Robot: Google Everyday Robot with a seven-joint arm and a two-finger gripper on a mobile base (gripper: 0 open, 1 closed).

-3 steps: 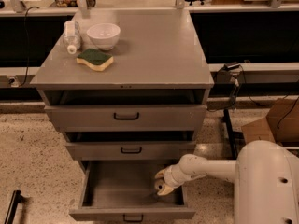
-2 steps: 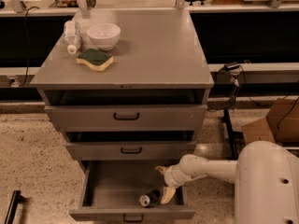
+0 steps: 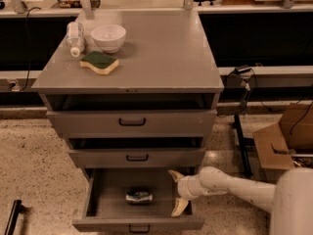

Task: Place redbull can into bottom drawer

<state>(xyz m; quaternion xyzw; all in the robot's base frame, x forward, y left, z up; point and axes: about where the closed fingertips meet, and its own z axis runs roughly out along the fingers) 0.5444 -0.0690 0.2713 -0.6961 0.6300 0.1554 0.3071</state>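
The redbull can [image 3: 139, 196] lies on its side on the floor of the bottom drawer [image 3: 138, 223], which is pulled out open. My gripper [image 3: 176, 191] is over the right part of that drawer, to the right of the can and apart from it. Its two pale fingers [image 3: 179, 207] are spread open and hold nothing. The white arm reaches in from the lower right.
On the cabinet top [image 3: 161, 58] stand a white bowl [image 3: 108, 37], a clear plastic bottle [image 3: 75, 38] lying down and a green-and-yellow sponge [image 3: 100, 62]. The two upper drawers [image 3: 132, 123] stick out slightly. A cardboard box [image 3: 286, 138] and a black stand [image 3: 240, 126] are at the right.
The can has left the gripper and now lies in the bottom drawer, left of the gripper. The fingers have opened wide.
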